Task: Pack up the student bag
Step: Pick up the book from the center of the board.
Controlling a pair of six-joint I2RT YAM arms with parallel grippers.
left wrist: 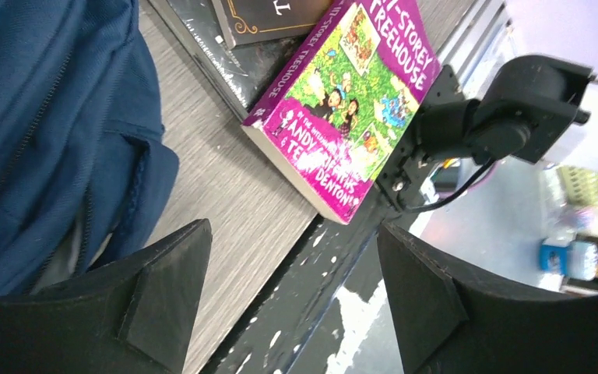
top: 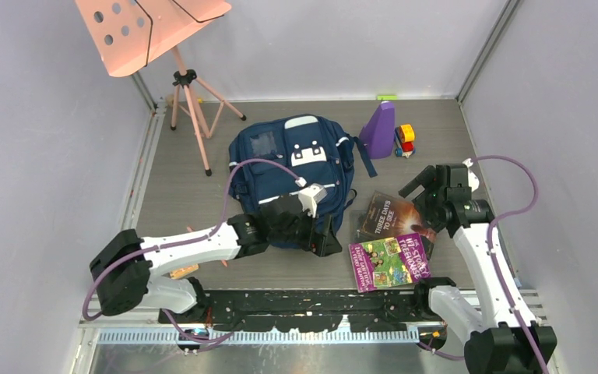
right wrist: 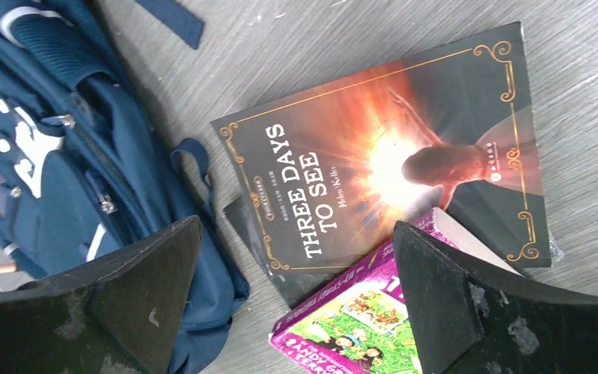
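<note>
The navy student bag (top: pixel 292 160) lies flat mid-table, its white patch up; its fabric also fills the left of the left wrist view (left wrist: pixel 47 117) and of the right wrist view (right wrist: pixel 70 140). My left gripper (top: pixel 319 234) (left wrist: pixel 292 292) hovers open and empty at the bag's near right corner. A purple treehouse book (top: pixel 389 261) (left wrist: pixel 350 101) (right wrist: pixel 350 323) lies partly on a dark "Three Days to See" book (top: pixel 385 214) (right wrist: pixel 381 164). My right gripper (top: pixel 428 191) (right wrist: pixel 296 300) stands open above these books, holding nothing.
A purple wedge (top: pixel 379 128) and a small toy car (top: pixel 405 140) sit behind the bag at the right. A pink stand on a tripod (top: pixel 191 101) is at the back left. A pencil (top: pixel 183 271) lies near the left arm. The black rail (top: pixel 311 308) edges the front.
</note>
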